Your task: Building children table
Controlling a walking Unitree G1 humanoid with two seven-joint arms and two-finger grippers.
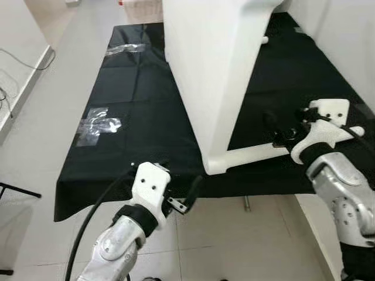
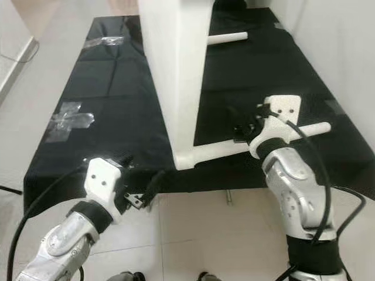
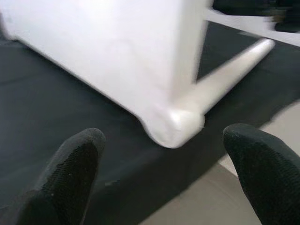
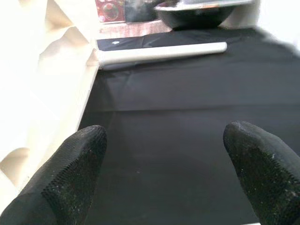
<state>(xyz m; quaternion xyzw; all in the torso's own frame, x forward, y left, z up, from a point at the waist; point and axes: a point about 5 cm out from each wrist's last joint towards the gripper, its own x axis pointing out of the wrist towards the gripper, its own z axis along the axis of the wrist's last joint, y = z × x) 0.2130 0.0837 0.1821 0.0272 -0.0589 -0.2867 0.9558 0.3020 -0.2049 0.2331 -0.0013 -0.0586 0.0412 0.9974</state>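
Centre frame, on the black-draped surface [image 1: 135, 117]: white table top [image 1: 211, 64] tipped on edge, near leg [image 1: 252, 155] jutting toward the right. Left gripper [image 3: 164, 187] fingers apart, facing its corner. Right gripper [image 4: 164, 178] fingers apart beside the panel. Looks rigid, smooth, probably slippery and tippy; I'd grip the leg near its joint.

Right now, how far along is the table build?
Done: the white tabletop stands on edge on the black cloth with two legs sticking out. In hand: nothing; left gripper and right gripper are open beside the near leg. Left: I cannot tell how many legs remain to fit.
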